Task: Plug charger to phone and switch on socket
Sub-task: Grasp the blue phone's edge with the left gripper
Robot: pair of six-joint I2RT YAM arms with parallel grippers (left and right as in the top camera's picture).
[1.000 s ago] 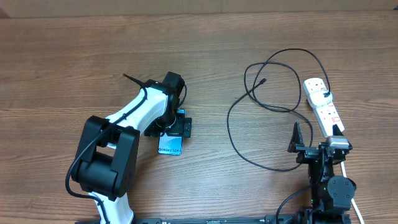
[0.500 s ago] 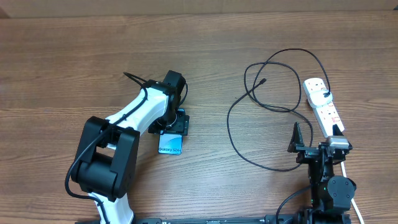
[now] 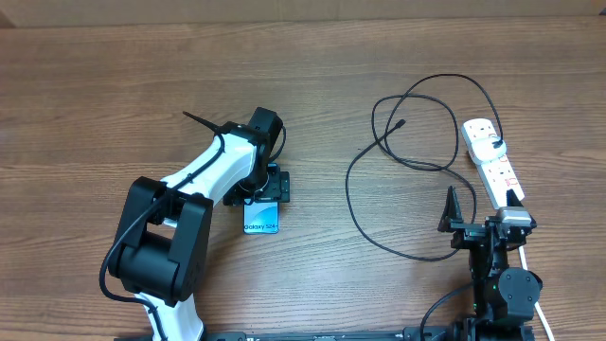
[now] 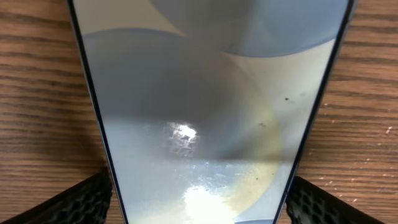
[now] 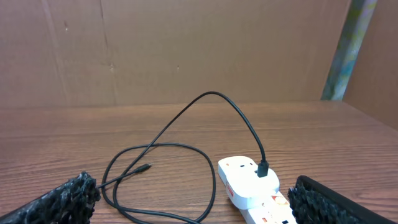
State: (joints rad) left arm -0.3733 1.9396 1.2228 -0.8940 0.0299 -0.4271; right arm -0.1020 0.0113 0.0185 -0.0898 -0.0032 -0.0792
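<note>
The phone lies flat on the table, its "Galaxy S24+" end toward me. In the left wrist view its pale blue screen fills the frame. My left gripper sits over its far part, one finger against each long edge, not shut on it. The charger's black cable loops on the table at the right. Its plug tip lies free. Its white adapter sits in the socket strip. My right gripper is open and empty, near the strip's front end.
In the right wrist view the adapter and strip lie just ahead on the right, with the cable loops and plug tip on the left. A brown cardboard wall stands behind the table.
My left gripper has shifted slightly away from me, and the phone has moved a little to the right with it. The right arm, cable and strip have not moved.
</note>
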